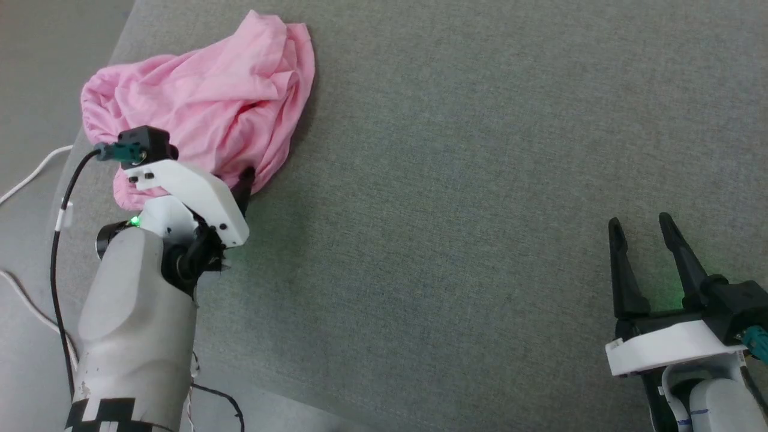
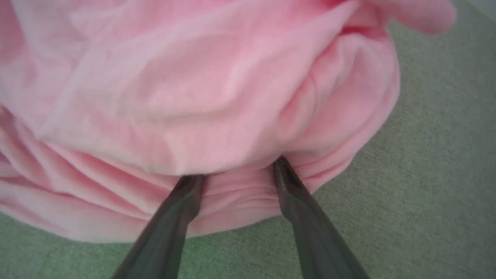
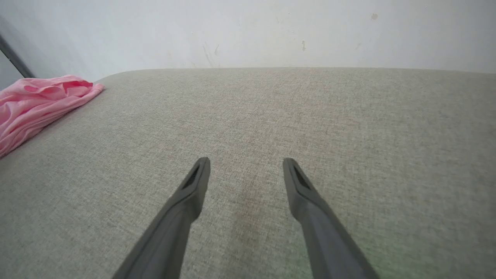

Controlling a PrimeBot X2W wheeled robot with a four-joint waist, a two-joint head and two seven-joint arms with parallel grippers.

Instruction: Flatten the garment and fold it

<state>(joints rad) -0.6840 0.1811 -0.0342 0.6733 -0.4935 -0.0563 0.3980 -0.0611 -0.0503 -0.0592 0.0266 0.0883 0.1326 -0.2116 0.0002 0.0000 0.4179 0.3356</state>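
Note:
The pink garment (image 1: 204, 108) lies crumpled in a heap at the far left of the grey fabric surface, close to its left edge. My left gripper (image 1: 240, 183) sits at the heap's near edge, mostly hidden behind its own white wrist. In the left wrist view its two dark fingers (image 2: 288, 186) stand apart with their tips pushed under a fold of the garment (image 2: 217, 100), cloth bunched between them. My right gripper (image 1: 642, 231) rests open at the lower right, well away from the garment (image 3: 35, 104), with nothing between its fingers (image 3: 197, 182).
The grey fabric surface (image 1: 468, 180) stretches wide between the two arms. Its left edge drops off to a floor with white cables (image 1: 30, 174). A black cable (image 1: 60, 252) hangs from the left wrist. A pale wall (image 3: 248, 31) rises behind the far edge.

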